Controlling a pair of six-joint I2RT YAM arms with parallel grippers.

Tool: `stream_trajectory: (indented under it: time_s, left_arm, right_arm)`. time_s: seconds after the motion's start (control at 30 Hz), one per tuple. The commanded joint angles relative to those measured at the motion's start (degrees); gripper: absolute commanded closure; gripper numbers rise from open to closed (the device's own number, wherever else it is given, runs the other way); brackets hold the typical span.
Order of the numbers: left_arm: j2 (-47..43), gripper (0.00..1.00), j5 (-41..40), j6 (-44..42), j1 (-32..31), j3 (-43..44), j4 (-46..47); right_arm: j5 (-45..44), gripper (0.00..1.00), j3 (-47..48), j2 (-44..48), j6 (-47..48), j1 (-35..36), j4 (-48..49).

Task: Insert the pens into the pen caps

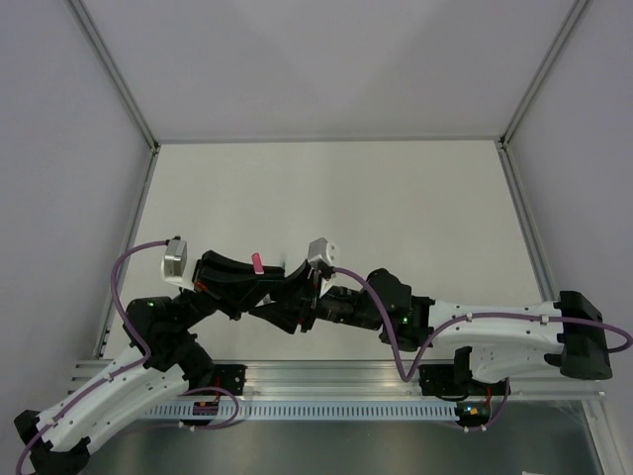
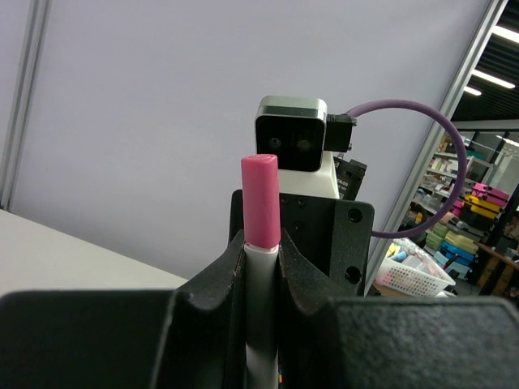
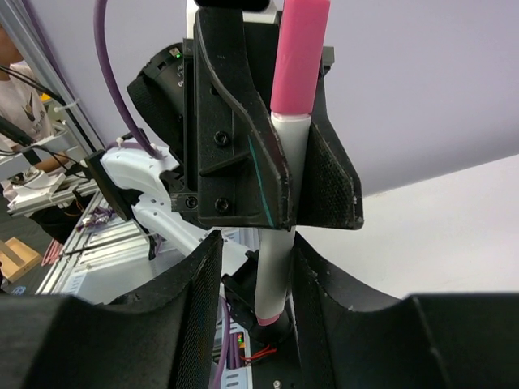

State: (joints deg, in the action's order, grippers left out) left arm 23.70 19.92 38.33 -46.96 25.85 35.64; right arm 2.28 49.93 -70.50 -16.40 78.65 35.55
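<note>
Left jaws: I found the left gripper [image 2: 261, 251] clenched on the white pen [image 2: 259, 316], with the barrel upright between its fingers.
Right jaws: the right gripper [image 3: 259, 267] stood released. I saw a gap between one finger and the lower barrel.
Pen cap: the pink cap [image 2: 260, 198] sat on the pen's upper end, just above the left jaws. I could not tell whether it was pushed fully home.
Location: both arms met in mid-air over the near middle of the worktop [image 1: 396, 198].
Risk, grip: I judged the pen hung on one grip only, so any slackening there would let it tilt or drop.
Risk, withdrawal: if the right arm pulled away askew, a finger could catch the barrel and loosen the cap.
</note>
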Motion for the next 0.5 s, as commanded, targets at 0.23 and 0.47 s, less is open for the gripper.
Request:
stream_trajectory:
  time_s: [0.23, 0.47]
  left_arm:
    - [-0.5, 0.98, -0.06, -0.09, 0.2, -0.18, 0.22]
    - [-0.24, 0.98, 2.05, 0.61, 0.2, -0.01, 0.57]
  right_arm:
    - [1.58, 0.61, 3.94, -3.24, 0.85, 0.27, -1.19]
    - [2.02, 0.62, 5.61, -4.64, 1.28, 0.27, -1.97]
